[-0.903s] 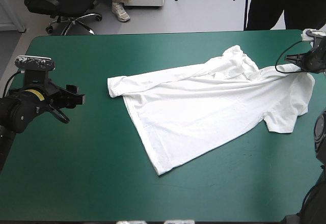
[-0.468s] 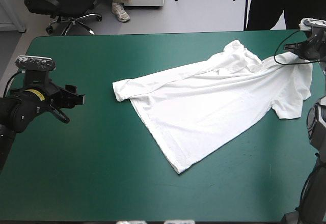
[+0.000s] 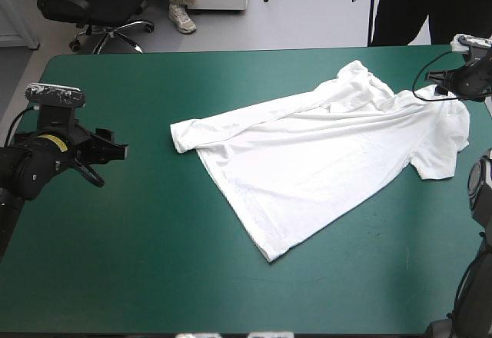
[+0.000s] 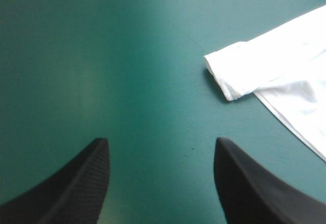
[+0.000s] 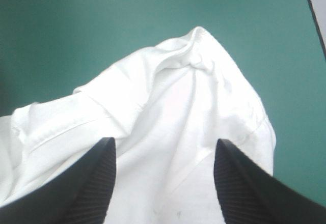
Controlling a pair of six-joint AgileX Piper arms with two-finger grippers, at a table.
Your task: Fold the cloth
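The white T-shirt (image 3: 323, 161) lies spread mostly flat across the middle and right of the table, with one sleeve end (image 3: 178, 134) pointing left and a bunched collar area (image 3: 361, 81) toward the far edge. My right gripper (image 3: 440, 86) hovers over the shirt's far right shoulder. In the right wrist view it (image 5: 165, 139) is open, and rumpled white fabric (image 5: 178, 96) lies below and ahead of the fingers. My left gripper (image 3: 117, 150) stays at the table's left, open (image 4: 160, 139) over bare cover, and the sleeve end (image 4: 232, 76) is ahead and off to one side.
The teal-green cover (image 3: 115, 261) stretches between my left gripper and the shirt and along the near edge. The table's right edge (image 3: 484, 123) runs close beside my right gripper and the shirt's right sleeve (image 3: 446, 150).
The right gripper pulled the shirt toward the right, then opened and let go of the shoulder, which dropped onto the table. The left arm has stayed in place.
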